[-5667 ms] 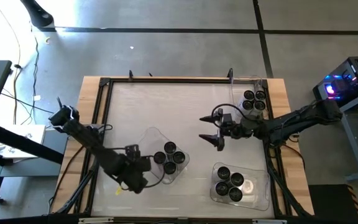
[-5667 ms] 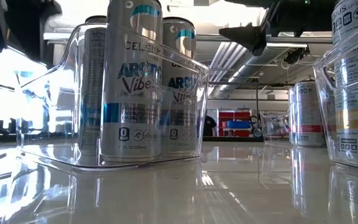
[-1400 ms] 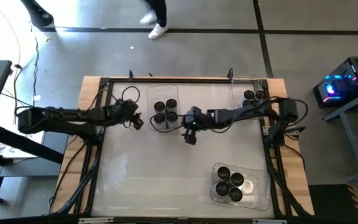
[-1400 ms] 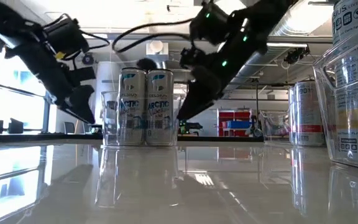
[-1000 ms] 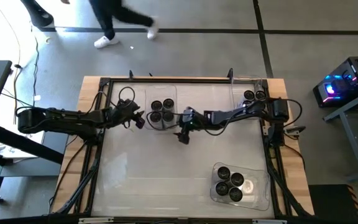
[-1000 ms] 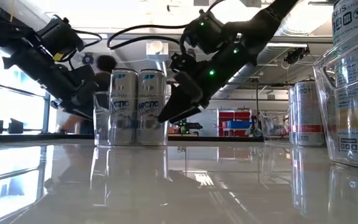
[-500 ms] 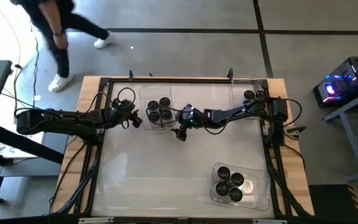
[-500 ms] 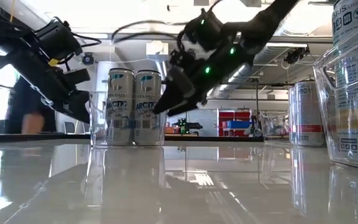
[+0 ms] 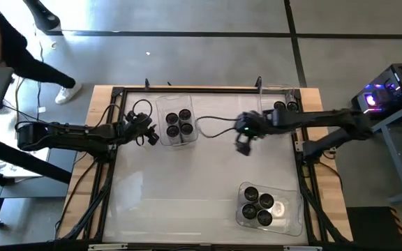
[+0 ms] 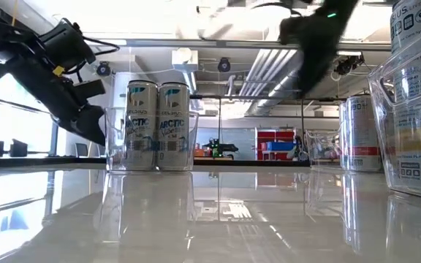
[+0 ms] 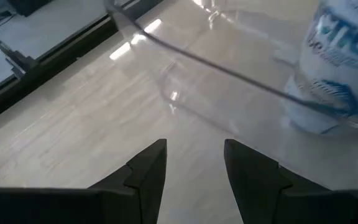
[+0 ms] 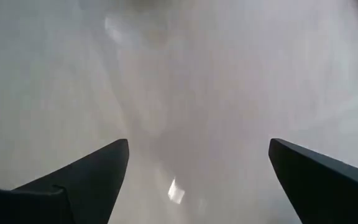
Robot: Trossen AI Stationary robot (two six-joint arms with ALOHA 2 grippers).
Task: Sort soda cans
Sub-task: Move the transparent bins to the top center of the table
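Note:
Four soda cans (image 9: 179, 123) stand upright in a clear bin (image 9: 166, 106) near the table's far edge; the low view shows two of these cans (image 10: 157, 124). My left gripper (image 9: 152, 134) is open, low over the table just left of that bin. In its wrist view the left gripper (image 11: 194, 149) stops short of the bin's wall (image 11: 229, 68), with one can (image 11: 337, 62) behind it. My right gripper (image 9: 243, 145) is open and hangs above bare table right of the bin, apart from it. In its wrist view the right gripper (image 12: 197, 155) has only table under it.
A second clear bin with cans (image 9: 285, 108) stands at the far right corner. A third bin with several cans (image 9: 260, 203) is at the near right. A cable (image 9: 215, 120) loops from the right arm. A person (image 9: 9, 49) walks beyond the far left corner. Bare tabletop (image 9: 180, 195) fills the middle and near left.
My right gripper, which was against the right side of the bin with four cans, has drawn back toward the table's right and risen. Before that the bin with its cans slid slightly toward the table's left. The person has walked left past the table.

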